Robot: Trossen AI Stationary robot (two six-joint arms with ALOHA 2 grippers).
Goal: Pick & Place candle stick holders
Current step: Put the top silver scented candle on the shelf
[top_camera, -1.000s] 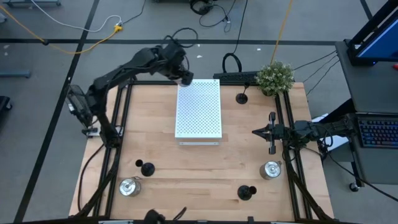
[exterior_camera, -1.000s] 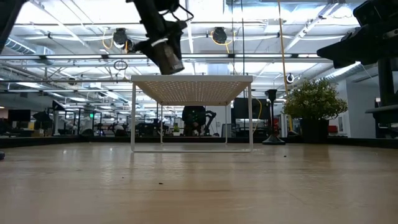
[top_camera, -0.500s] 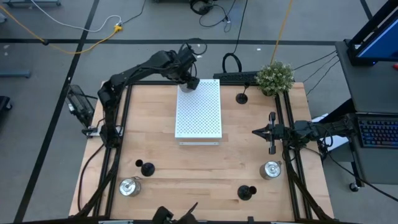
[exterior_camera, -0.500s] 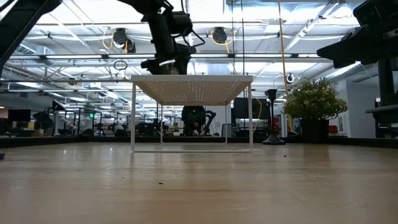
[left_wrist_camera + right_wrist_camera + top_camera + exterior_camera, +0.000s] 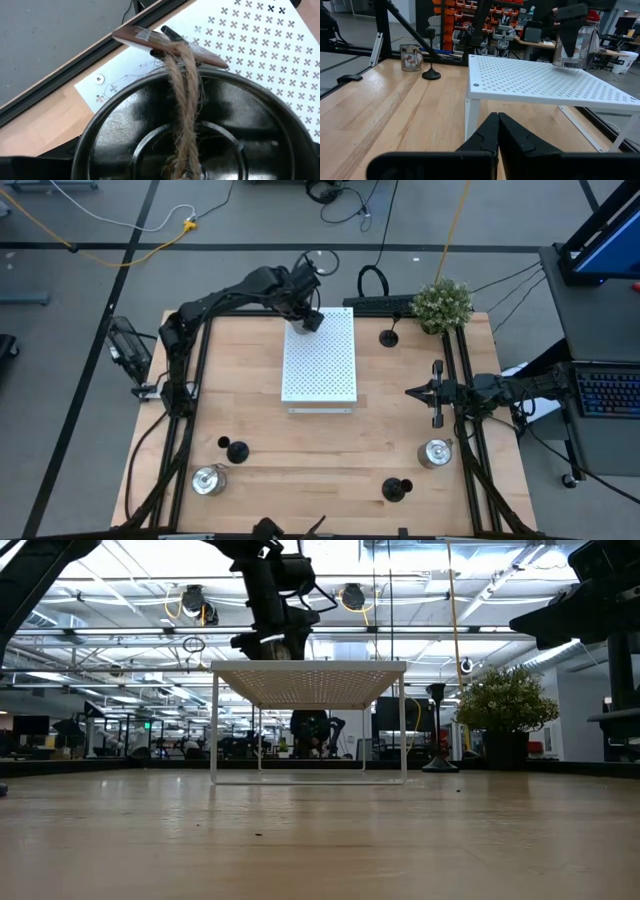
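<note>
Gripping a silver candle stick holder [image 5: 311, 321], the left end effector [image 5: 308, 318] hovers over the white board [image 5: 320, 365].

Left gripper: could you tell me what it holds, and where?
The left gripper holds a silver candle stick holder by its top, above the white board.

The black holder [image 5: 200, 145] above the white perforated board [image 5: 260, 45] is cut off by the frame; its stem is hidden.
</note>
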